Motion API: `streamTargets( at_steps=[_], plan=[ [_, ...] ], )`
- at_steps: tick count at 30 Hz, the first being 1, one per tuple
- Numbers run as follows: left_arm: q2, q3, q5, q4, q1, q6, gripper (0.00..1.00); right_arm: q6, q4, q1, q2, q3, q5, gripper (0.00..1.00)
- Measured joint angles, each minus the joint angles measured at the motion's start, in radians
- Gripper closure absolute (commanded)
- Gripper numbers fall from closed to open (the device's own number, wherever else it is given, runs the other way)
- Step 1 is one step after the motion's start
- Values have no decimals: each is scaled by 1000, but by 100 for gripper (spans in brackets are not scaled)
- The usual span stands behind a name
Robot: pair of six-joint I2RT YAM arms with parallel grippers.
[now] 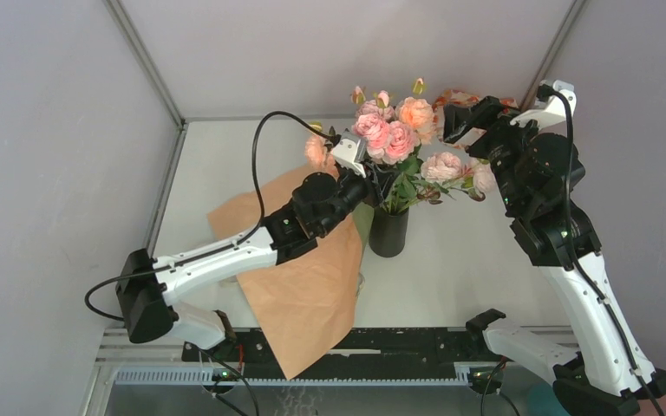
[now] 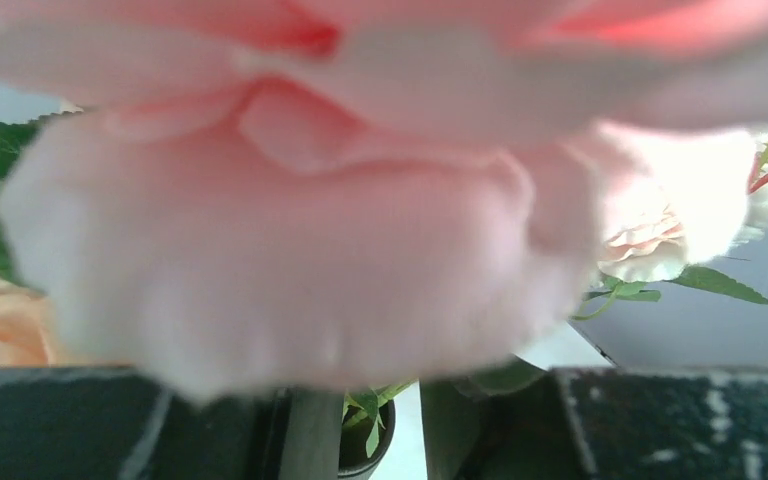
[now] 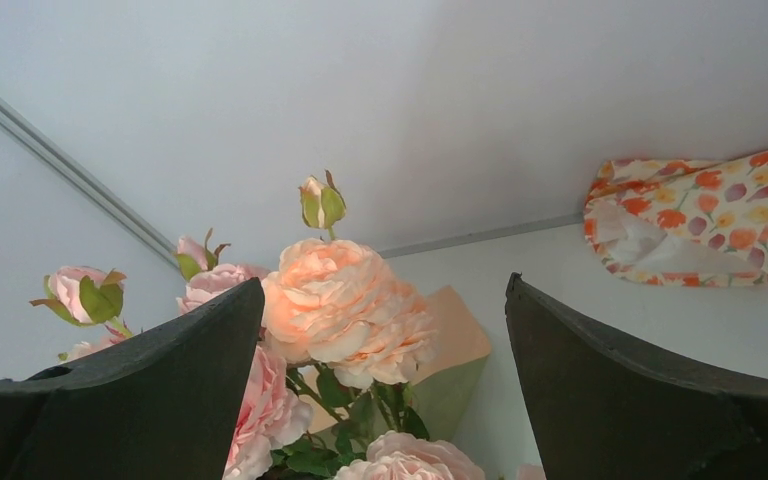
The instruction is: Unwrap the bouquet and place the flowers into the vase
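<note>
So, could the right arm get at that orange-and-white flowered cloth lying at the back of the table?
Probably yes. The right end effector is open and empty, well above the orange-and-white flowered cloth. Nothing stands between them on the white table, and the pink and peach roses are off to the other side.

Matt vase (image 1: 388, 234), wrap (image 1: 312, 277) apparently paper

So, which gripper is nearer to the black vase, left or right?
Left. The left gripper is at the stems of the flowers, just above the vase mouth. The right gripper is farther away, to the right of the vase and beyond it.
</note>
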State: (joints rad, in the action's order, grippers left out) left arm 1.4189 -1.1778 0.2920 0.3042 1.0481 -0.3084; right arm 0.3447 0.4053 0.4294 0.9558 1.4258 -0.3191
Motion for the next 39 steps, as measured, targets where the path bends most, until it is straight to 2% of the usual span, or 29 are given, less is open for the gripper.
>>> streamTargets(
  at_steps=[9, 15, 27, 32, 39],
  plan=[
    [-70, 21, 14, -9, 6, -8, 54, 14, -8, 0, -26, -18, 3, 0],
    [-163, 51, 39, -37, 10, -6, 45, 24, -31, 0, -82, -61, -55, 0],
    [-487, 90, 105, -98, 13, 0, 41, 37, -80, 4, -150, -77, -174, 0],
    [-630, 103, 180, -142, 15, 21, 39, 36, -103, 4, -142, -79, -176, 0],
    [-762, 103, 388, -211, 15, 58, 37, 36, -120, 14, -116, -79, -157, 0]
  ],
)
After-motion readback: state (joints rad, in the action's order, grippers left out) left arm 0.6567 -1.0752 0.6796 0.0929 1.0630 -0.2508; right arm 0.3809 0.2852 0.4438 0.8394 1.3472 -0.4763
